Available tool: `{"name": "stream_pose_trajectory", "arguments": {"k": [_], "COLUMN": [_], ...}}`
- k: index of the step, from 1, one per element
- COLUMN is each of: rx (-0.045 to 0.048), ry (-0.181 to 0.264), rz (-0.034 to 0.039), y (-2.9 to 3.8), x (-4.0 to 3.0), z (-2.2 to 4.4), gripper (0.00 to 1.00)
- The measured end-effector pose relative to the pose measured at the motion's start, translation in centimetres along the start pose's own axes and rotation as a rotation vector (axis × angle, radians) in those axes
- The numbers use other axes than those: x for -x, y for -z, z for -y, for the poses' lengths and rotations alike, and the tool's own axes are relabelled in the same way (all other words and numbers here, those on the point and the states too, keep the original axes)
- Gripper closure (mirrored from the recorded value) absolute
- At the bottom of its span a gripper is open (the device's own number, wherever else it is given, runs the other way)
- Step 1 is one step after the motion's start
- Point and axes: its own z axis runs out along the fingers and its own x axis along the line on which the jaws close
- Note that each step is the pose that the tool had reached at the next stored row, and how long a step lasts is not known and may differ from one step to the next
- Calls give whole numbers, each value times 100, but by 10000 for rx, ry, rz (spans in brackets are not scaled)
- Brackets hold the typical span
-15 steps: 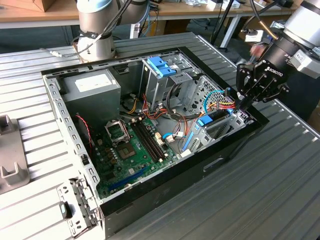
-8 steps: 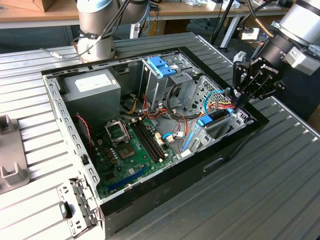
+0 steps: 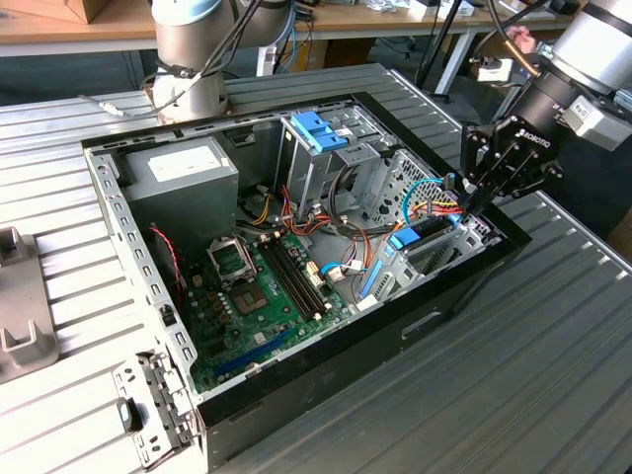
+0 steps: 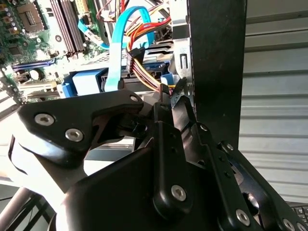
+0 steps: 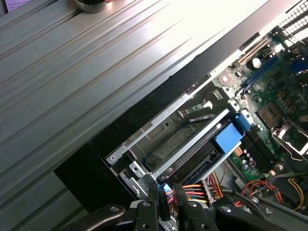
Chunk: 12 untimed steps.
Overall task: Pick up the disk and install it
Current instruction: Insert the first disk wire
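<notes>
The gripper (image 3: 472,195) hung over the open computer case (image 3: 326,365) at the corner on the exterior view's right, its fingertips (image 5: 166,201) drawn close together among the coloured cables (image 3: 434,202), what looks like a black cable connector pinched between them. The disk (image 3: 420,237), in its blue carrier, sat tilted in the bay just below, near the case's front wall, beside the motherboard (image 3: 262,296). The case lay on a ribbed metal worktop (image 3: 513,395).

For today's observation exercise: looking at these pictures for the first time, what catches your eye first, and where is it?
An open computer case lies on a ribbed metal table, its green motherboard exposed. The black gripper hangs over the case's corner at the exterior view's right, above the disk in its blue carrier among coloured cables.
</notes>
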Motion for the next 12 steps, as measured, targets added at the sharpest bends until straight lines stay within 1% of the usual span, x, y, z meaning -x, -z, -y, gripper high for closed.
{"name": "stream_pose_trajectory", "arguments": {"k": [12], "rx": [0], "ry": [3], "rz": [0], "y": [-2], "x": [-8], "z": [4], "gripper": [73]}}
